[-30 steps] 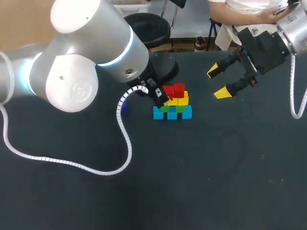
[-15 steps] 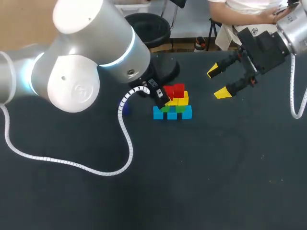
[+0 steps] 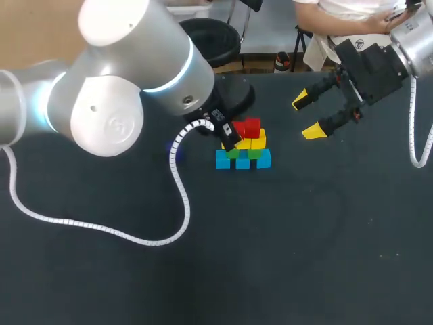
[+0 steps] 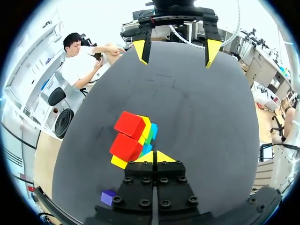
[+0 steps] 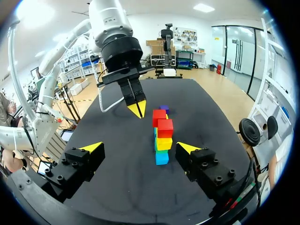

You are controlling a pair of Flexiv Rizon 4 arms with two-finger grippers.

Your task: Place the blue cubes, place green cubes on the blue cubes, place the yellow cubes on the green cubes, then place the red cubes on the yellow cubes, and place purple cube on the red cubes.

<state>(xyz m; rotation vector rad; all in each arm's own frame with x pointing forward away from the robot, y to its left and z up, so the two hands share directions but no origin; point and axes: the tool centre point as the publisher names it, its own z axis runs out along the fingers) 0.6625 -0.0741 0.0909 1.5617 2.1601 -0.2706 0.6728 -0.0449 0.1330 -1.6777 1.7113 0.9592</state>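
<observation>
A small stack of cubes (image 5: 162,140) stands on the dark table (image 3: 304,237). It has three blue cubes (image 3: 242,162) at the bottom, then two green cubes (image 3: 254,154), three yellow cubes (image 3: 258,141) and two red cubes (image 3: 252,126) on top. The purple cube (image 5: 163,108) is not on the stack. It sits on the table near the stack, on the side where the left arm comes in.

The left gripper (image 5: 137,109) hangs just beside the red cubes, at about the height of the stack's top. Its two yellow tips are pressed together with nothing between them. The right gripper (image 3: 308,116) is well apart from the stack on the other side, facing it. Its fingers are spread wide and hold nothing.
</observation>
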